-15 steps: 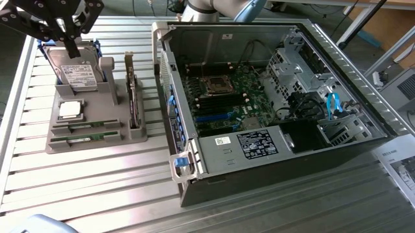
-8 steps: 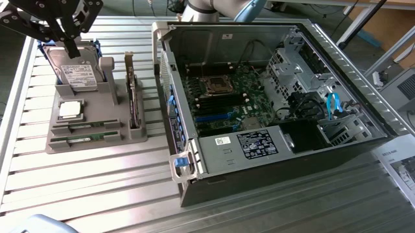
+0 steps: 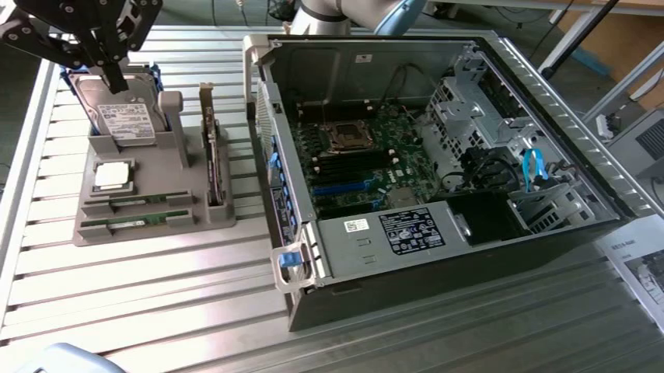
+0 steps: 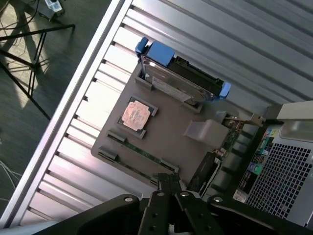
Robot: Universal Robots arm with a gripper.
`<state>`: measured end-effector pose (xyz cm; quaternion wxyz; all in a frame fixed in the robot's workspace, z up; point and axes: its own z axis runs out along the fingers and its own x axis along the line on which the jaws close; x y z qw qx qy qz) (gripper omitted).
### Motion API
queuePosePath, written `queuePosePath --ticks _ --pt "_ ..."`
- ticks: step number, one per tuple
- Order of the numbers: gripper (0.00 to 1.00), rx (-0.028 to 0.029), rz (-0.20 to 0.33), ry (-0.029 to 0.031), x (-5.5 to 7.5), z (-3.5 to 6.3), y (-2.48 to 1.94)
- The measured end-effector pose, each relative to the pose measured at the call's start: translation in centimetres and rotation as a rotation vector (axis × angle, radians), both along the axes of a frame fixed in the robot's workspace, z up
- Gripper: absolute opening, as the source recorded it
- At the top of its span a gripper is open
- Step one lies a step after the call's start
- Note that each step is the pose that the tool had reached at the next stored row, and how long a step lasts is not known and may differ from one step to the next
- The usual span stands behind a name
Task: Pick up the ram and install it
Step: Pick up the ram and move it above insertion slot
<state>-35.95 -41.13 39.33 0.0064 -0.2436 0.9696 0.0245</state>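
Note:
The ram point(image 3: 137, 222) is a thin green stick with a white label, lying in the front slot of the grey holder point(image 3: 104, 233) at the exterior view's left. In the wrist view the ram point(image 4: 143, 152) lies along the holder's point(image 4: 166, 132) edge, just beyond my fingertips. My black gripper point(image 3: 112, 76) hangs high over the back of the holder, above the hard drive point(image 3: 124, 116), with its fingers shut and nothing between them. The same gripper point(image 4: 168, 179) shows closed in the wrist view. The open computer case point(image 3: 581, 116) with its motherboard point(image 3: 353, 155) lies at the exterior view's right.
The holder also carries a square silver processor point(image 3: 112, 176), seen again as processor point(image 4: 135, 115), and an upright expansion card point(image 3: 213, 155). The blue-framed hard drive point(image 4: 181, 81) stands at the holder's far end. All rests on a ribbed metal table point(image 3: 155, 295). Papers point(image 3: 643, 264) lie beside the case.

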Motion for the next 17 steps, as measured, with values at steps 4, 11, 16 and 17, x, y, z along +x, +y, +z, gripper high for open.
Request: queuePosePath --ticks 4,11,16,17 --pt "0.1 0.0001 0.044 -0.0001 0.0 0.0 0.0" --pt "0.1 0.0 0.123 0.0 0.0 0.0 0.0" --pt "0.1 0.0 0.178 -0.0001 0.0 0.0 0.0" --pt "0.1 0.0 0.189 -0.0001 0.0 0.0 0.0"
